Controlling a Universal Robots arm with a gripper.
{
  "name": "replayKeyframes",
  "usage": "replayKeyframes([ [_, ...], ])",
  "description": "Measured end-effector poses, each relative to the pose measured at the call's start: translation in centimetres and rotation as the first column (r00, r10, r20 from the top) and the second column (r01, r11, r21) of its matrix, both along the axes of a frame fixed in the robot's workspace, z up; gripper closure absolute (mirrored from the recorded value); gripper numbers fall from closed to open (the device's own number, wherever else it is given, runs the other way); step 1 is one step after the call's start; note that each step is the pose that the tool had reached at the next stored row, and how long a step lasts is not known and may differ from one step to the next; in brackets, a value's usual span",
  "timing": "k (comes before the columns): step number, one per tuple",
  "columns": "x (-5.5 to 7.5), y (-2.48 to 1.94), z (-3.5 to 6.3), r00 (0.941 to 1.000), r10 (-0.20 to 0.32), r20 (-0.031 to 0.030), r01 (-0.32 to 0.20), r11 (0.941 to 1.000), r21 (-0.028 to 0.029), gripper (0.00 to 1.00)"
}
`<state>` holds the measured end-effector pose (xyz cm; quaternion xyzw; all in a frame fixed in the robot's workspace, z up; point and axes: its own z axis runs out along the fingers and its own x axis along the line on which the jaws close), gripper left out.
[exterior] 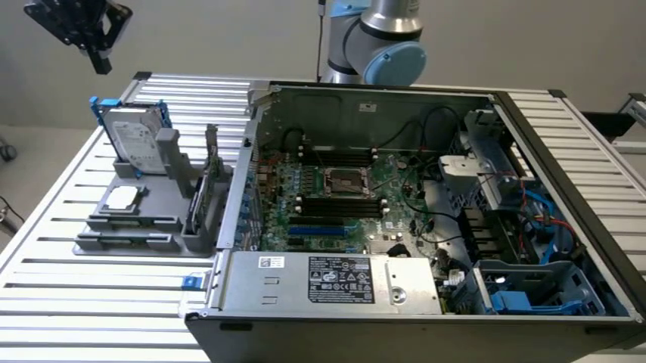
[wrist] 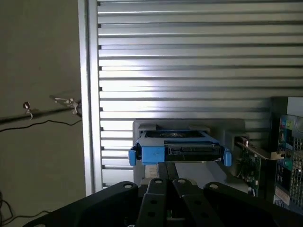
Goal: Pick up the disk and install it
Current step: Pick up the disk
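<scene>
I have the gripper (exterior: 100, 66) high over the table's (exterior: 60, 302) corner, jaws closed and empty, disk (exterior: 138, 141) upright in its stand (exterior: 151, 221) by that corner.

We find open air between the closed pincer (exterior: 101, 66) and the top edge of the disk (exterior: 138, 140), which stands upright in its grey holder (exterior: 141, 223). On the exterior view's right, a grey post (exterior: 168, 151) crowds the disk. Beyond the post stand a thin dark card (exterior: 212, 147) and the computer case (exterior: 247, 159) wall. The slatted surface (exterior: 56, 204) lies open on the exterior view's left.
</scene>
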<state>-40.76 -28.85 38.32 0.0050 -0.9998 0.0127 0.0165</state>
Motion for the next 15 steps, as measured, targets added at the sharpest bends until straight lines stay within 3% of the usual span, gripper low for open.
replayKeyframes([
  [3, 0.01, 0.01, 0.01, 0.9984, 0.056, -0.0002, -0.056, 0.9984, 0.0031, 0.89],
  [7, 0.01, 0.00, -0.01, 0.9918, 0.128, 0.0003, -0.128, 0.9918, 0.0079, 0.89],
  [11, 0.00, 0.00, -0.05, 0.9798, 0.200, 0.0019, -0.200, 0.9796, 0.0168, 0.89],
  [15, 0.00, 0.00, -0.12, 0.9636, 0.267, 0.0055, -0.267, 0.9631, 0.0319, 0.89],
])
